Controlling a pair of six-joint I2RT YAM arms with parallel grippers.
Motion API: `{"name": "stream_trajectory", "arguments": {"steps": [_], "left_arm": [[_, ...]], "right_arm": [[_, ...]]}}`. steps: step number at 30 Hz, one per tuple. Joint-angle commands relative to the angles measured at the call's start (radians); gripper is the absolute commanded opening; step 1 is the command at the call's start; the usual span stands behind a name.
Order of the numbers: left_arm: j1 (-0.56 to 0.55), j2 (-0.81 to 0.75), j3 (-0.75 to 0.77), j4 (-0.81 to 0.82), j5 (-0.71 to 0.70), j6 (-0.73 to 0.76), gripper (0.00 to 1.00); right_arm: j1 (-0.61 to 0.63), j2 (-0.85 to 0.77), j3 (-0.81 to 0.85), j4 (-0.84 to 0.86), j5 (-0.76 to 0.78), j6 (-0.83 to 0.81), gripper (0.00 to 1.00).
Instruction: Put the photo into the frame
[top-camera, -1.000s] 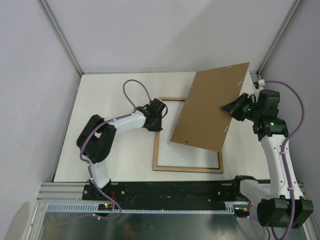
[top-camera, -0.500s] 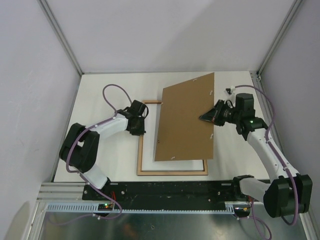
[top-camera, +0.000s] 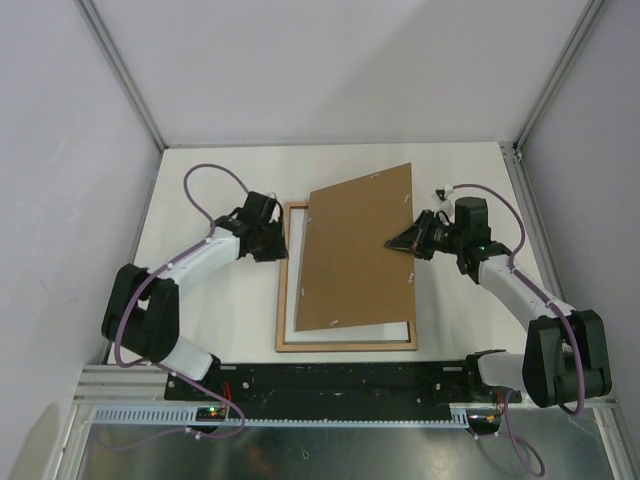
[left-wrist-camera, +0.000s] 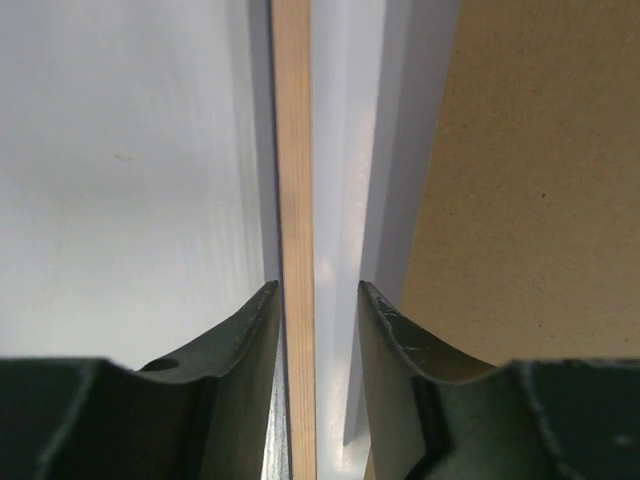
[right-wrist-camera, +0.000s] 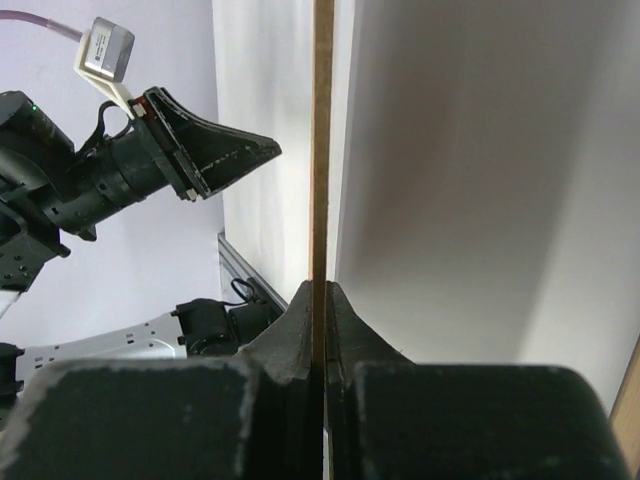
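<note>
The frame (top-camera: 345, 347) is straddled by the parted left end effector (left-wrist-camera: 317, 288); the right end effector (right-wrist-camera: 320, 290) clamps the backing board (top-camera: 355, 255).

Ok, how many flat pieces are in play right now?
3: the frame lying wood side up on the table, the photo white side up inside it, and the brown backing board tilted over both, pinched by the right hand. Anything under the board is hidden.
</note>
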Motion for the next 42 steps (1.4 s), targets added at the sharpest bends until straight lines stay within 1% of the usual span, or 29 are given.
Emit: {"name": "stream_trajectory", "arguments": {"steps": [1,5,12,14,20,25,28,32,37,42], "left_arm": [[0.057,-0.039,0.005,0.011,0.0,-0.051,0.38],[0.101,-0.008,-0.024,0.019,-0.002,-0.095,0.31],[0.105,0.044,-0.014,0.047,0.002,-0.113,0.29],[0.106,0.061,0.004,0.049,0.007,-0.114,0.29],[0.111,0.117,0.121,0.049,0.0,-0.117,0.36],[0.128,0.19,0.225,0.045,-0.067,-0.106,0.38],[0.14,0.234,0.273,0.043,-0.092,-0.098,0.39],[0.149,0.273,0.322,0.041,-0.09,-0.095,0.38],[0.142,0.275,0.347,0.041,-0.072,-0.088,0.38],[0.117,0.248,0.317,0.042,-0.07,-0.092,0.36]], "right_arm": [[0.003,0.03,-0.004,0.196,-0.095,0.056,0.0],[0.005,0.07,-0.019,0.251,-0.123,0.078,0.0],[0.014,0.107,-0.023,0.277,-0.142,0.083,0.0],[0.016,0.105,-0.023,0.282,-0.153,0.086,0.0],[0.017,0.055,-0.023,0.264,-0.174,0.09,0.0],[0.026,0.009,-0.023,0.209,-0.172,0.069,0.0],[0.033,-0.025,-0.024,0.181,-0.167,0.062,0.0],[0.057,-0.05,-0.023,0.177,-0.158,0.072,0.0],[0.094,-0.038,-0.022,0.2,-0.136,0.088,0.0],[0.103,-0.025,-0.023,0.234,-0.1,0.11,0.0]]}}
